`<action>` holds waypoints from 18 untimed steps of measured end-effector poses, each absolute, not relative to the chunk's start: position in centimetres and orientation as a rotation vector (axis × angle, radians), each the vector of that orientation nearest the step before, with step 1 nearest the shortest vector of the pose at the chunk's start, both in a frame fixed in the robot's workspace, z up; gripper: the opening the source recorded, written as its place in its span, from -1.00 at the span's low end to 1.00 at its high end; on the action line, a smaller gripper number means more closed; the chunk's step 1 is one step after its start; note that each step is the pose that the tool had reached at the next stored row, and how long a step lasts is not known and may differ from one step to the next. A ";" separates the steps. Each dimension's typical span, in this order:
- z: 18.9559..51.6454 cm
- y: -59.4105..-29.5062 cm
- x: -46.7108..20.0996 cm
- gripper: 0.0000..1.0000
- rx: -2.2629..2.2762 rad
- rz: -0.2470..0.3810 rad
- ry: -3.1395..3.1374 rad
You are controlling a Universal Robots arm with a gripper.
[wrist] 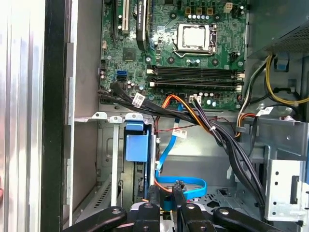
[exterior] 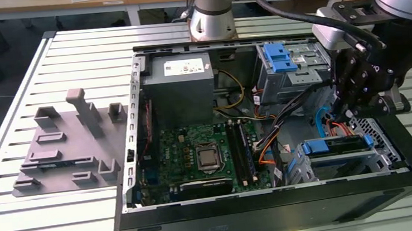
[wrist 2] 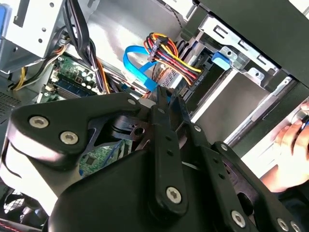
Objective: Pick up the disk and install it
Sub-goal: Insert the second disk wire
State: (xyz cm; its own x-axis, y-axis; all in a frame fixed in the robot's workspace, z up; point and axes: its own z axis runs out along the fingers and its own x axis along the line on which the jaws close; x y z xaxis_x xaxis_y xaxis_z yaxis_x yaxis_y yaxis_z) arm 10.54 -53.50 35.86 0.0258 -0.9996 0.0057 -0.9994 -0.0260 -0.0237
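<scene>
Inside the open computer case, near its front corner at the exterior view's right, the tool is being held low over the drive bay, its two thin fingers drawn almost together with a blue cable showing between them. Just below it, the disk, with its blue rails, is being carried in the grey bay, apparently seated, though its far end is hidden by the bay. The blue data cable and a bundle of coloured power wires are being seen right at the fingertips. A slatted metal tabletop is bearing the case and a grey fixture.
</scene>
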 end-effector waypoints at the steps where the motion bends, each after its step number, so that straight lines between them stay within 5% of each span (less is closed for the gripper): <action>1: 35.8 -53.5 10.5 -0.51 -2.242 -0.034 2.184; 5: 35.6 -53.5 10.5 -0.66 -2.244 -0.037 2.185; 18: 34.8 -53.6 10.4 -0.66 -2.215 -0.032 2.209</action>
